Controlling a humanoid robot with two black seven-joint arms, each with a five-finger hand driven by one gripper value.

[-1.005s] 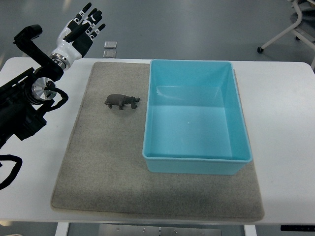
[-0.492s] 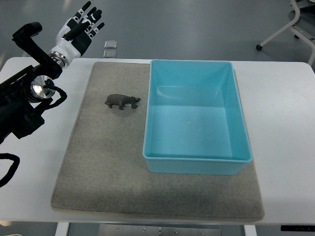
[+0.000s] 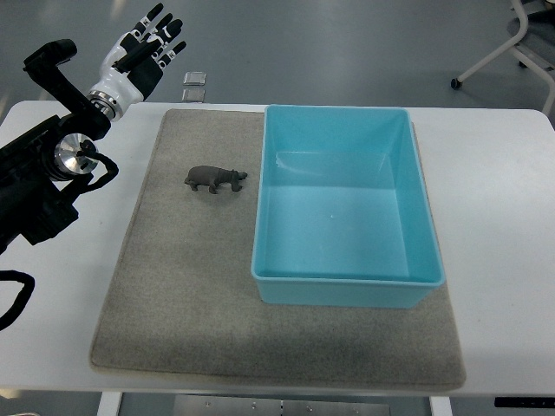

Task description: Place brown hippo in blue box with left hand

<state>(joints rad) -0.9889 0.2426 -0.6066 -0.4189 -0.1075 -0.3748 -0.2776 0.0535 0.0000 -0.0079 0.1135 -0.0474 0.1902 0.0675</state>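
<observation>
A small brown hippo figure (image 3: 214, 179) stands on the grey mat (image 3: 182, 286), just left of the blue box (image 3: 347, 279). The box is a light blue open bin with nothing inside. My left hand (image 3: 146, 48) is raised at the far upper left, beyond the table's back edge, well away from the hippo. Its fingers are spread and hold nothing. The black left arm (image 3: 43, 173) comes in along the left edge. No right arm shows.
The mat lies on a white table (image 3: 494, 191). Two small clear square items (image 3: 194, 85) sit on the floor past the table's back edge. A chair base with castors (image 3: 512, 52) is at the top right.
The left hand has shifted very slightly; the hippo and box have not moved.
</observation>
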